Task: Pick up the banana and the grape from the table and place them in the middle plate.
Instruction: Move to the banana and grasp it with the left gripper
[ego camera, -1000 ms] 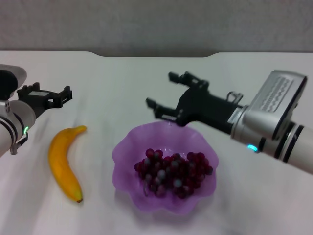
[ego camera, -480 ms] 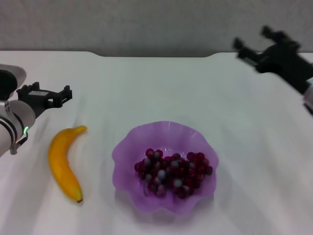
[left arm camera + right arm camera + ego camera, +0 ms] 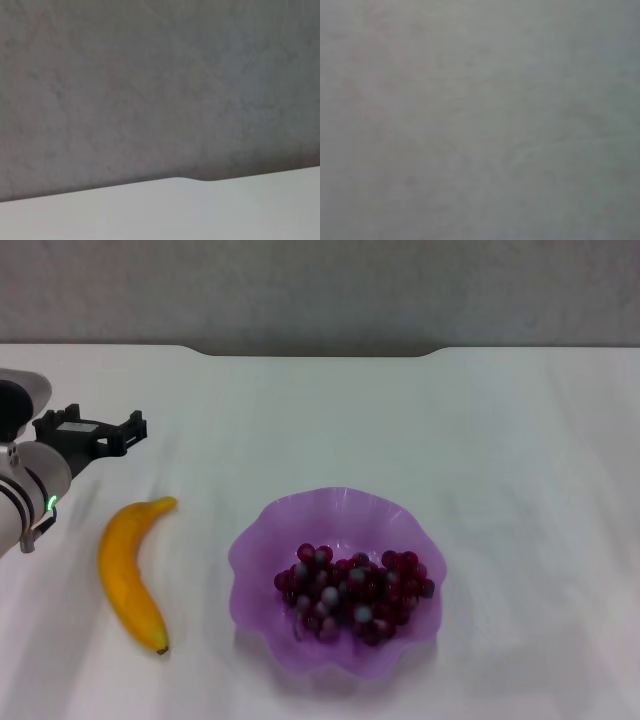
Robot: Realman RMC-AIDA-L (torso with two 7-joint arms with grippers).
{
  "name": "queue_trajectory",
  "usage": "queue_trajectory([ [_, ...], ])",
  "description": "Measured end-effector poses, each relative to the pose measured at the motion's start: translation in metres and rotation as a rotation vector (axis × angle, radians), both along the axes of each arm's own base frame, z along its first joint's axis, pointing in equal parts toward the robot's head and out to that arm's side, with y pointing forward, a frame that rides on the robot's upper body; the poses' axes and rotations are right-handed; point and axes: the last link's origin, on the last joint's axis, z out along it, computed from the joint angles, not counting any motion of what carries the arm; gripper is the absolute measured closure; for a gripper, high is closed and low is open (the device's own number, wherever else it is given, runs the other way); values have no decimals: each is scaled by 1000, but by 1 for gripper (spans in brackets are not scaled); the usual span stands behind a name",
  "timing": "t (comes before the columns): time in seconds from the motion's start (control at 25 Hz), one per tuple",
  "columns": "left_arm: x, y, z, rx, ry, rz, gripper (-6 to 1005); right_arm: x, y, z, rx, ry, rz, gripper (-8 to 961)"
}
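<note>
Backdrop: grey wall behind; white table (image 3: 520,490) w/ notched far edge fills the head view.
Middle plate: translucent purple plate (image 3: 262,545), wavy rim, sits centre-front of table; the drop target, within reach of both arms by the look of it.
Left arm: at table's left edge, parked well above it, pointing toward table centre; left gripper (image 3: 128,432) hovers above bare table, just beyond banana's far tip, not touching it. Fingers spread apart, nothing between them; probably staged for the banana pick.
Banana: yellow-orange banana (image 3: 130,575) lies flat on table, left of plate, apart from its rim, curved, dark tip toward robot. Not yet picked; left arm is the near one, so likely its job.
Grape: dark red-purple grape bunch (image 3: 355,592) rests inside plate, on the right-front part of the bowl; that half of the task looks done.
Right gripper: not visible in head view; its wrist cam shows only blank grey, so open/closed state can't be told.
Left wrist cam: only wall + far table edge, no task items.
Next, prob.: left gripper drops over banana's middle, closes across the narrow width.
</note>
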Motion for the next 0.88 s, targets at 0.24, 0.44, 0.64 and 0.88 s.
queue_trajectory([
  [0.24,0,0,3,12,-10,1,234,29,-22,8,108,91,-78,67],
  [0.44,9,-5,15,44,-24,-27,235,47,-37,13,180,156,-138,67],
  [0.64,22,-5,30,43,12,10,236,56,-36,10,153,158,-202,69],
  [0.88,49,-15,51,-36,76,40,237,56,-34,7,132,151,-208,69],
])
